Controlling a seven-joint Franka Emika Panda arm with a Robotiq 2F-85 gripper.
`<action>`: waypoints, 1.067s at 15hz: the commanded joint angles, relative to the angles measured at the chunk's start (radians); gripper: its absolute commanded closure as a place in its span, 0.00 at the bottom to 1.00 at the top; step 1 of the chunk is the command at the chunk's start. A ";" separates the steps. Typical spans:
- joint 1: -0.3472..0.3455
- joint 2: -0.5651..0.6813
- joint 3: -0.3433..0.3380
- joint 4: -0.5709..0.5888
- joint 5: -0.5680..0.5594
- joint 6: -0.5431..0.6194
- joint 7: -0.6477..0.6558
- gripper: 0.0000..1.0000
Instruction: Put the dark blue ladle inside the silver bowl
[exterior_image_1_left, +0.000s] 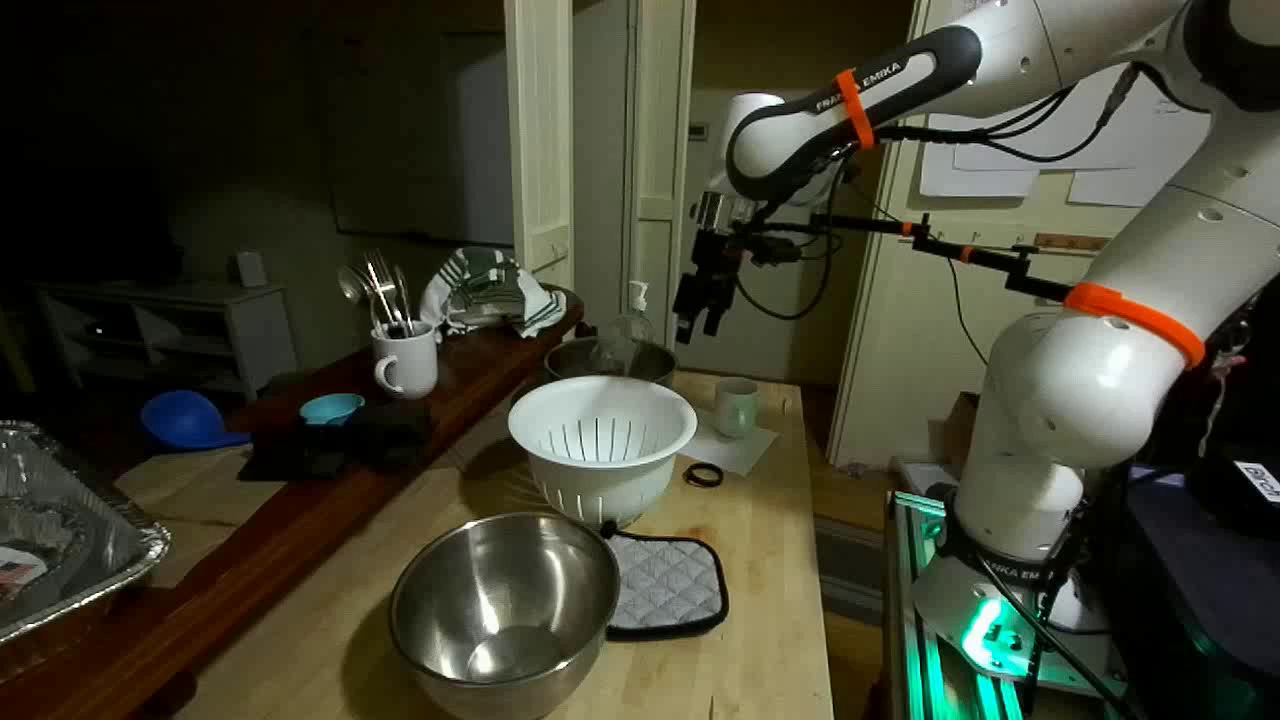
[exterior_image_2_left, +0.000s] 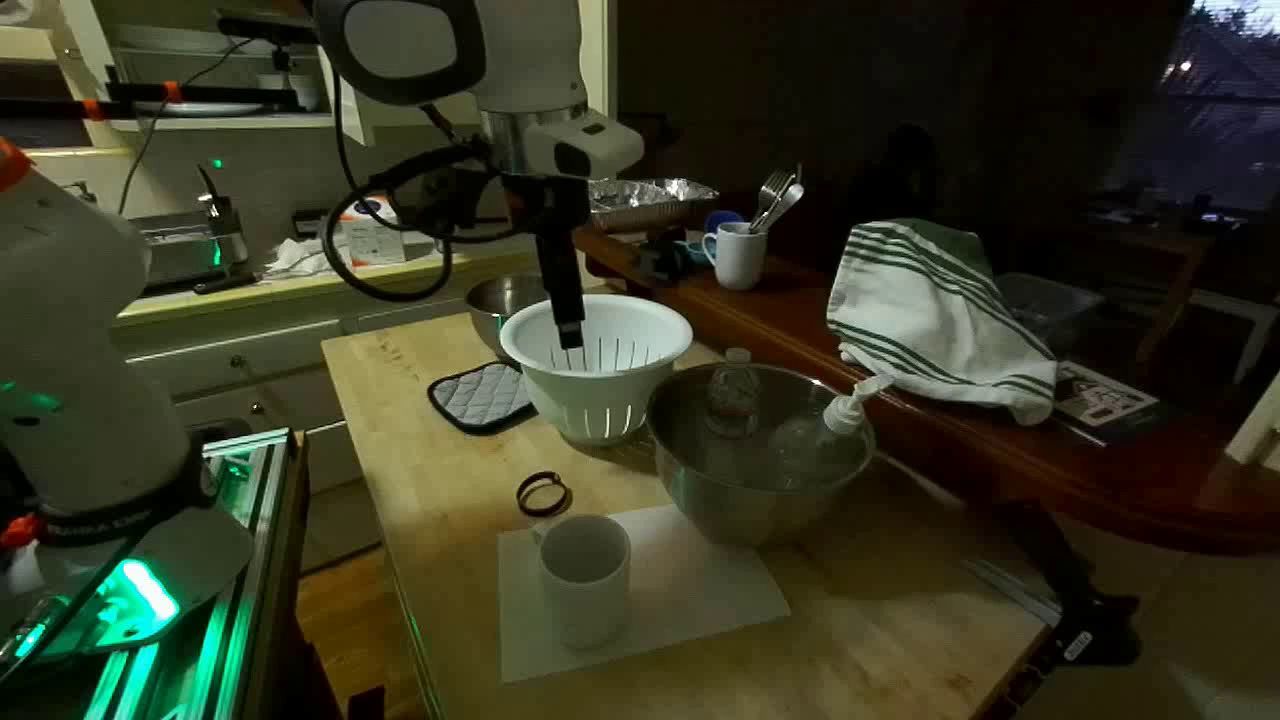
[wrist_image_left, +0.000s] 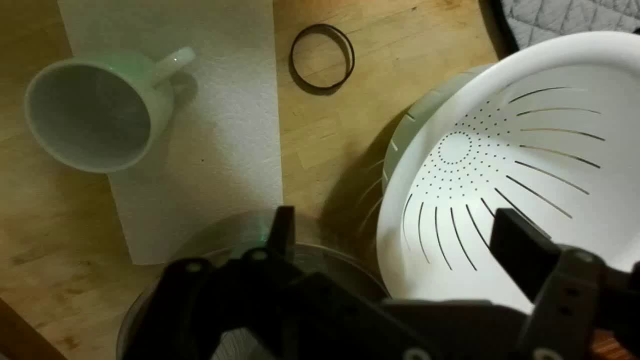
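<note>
The dark blue ladle lies on the raised wooden ledge, its cup to the left and its handle partly hidden by a black object. A bit of it shows behind the white mug in an exterior view. The silver bowl, shiny and empty, stands on the worktop beside the grey pot holder; it is partly hidden behind the white colander in an exterior view. My gripper is open and empty, high above the worktop. In the wrist view its fingers spread above the colander and another steel bowl.
The white colander stands mid-worktop. Another steel bowl holds bottles. A pale mug, a black ring and a pot holder lie nearby. The ledge bears a teal scoop, a cutlery mug and a foil tray.
</note>
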 joint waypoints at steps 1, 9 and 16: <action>-0.018 0.002 0.017 0.002 0.009 -0.003 -0.007 0.00; 0.004 0.039 0.029 0.033 -0.006 0.058 -0.059 0.00; 0.151 0.270 0.178 0.320 -0.002 0.018 -0.182 0.00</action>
